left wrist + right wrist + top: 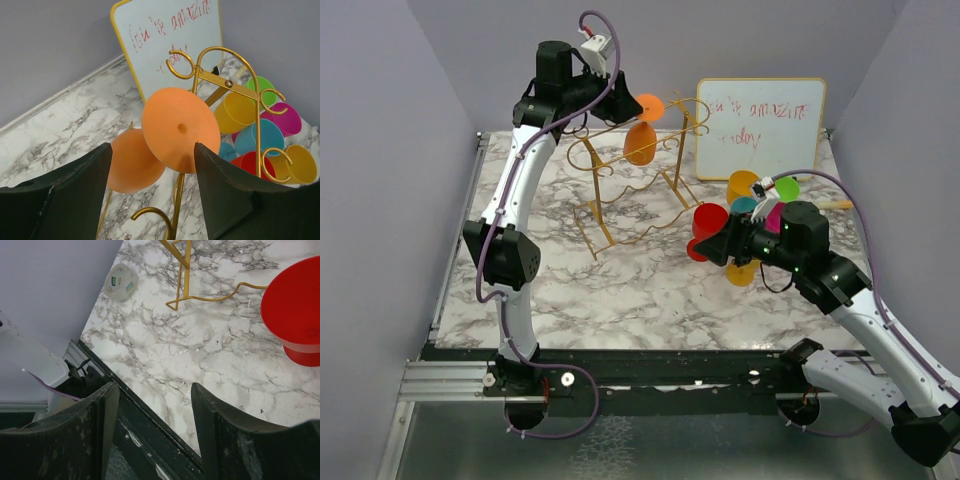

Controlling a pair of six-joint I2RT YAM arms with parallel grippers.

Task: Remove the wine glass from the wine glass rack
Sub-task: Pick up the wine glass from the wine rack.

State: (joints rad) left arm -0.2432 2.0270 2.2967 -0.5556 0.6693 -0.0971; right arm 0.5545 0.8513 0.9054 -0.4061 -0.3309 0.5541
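Here, left end effector [152,150] at orange wine glass [180,129] on rack [215,78].

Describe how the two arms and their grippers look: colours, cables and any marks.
Both the left arm and the right arm have white shells and black joints. A purple cable runs along each. Small green lights glow near the right wrist. The left gripper and the right gripper have wide black fingers, scuffed and dusty.

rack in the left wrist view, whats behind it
A whiteboard with red writing and a cluster of coloured cups. The orange glass hanging on the rack covers the board's lower edge.
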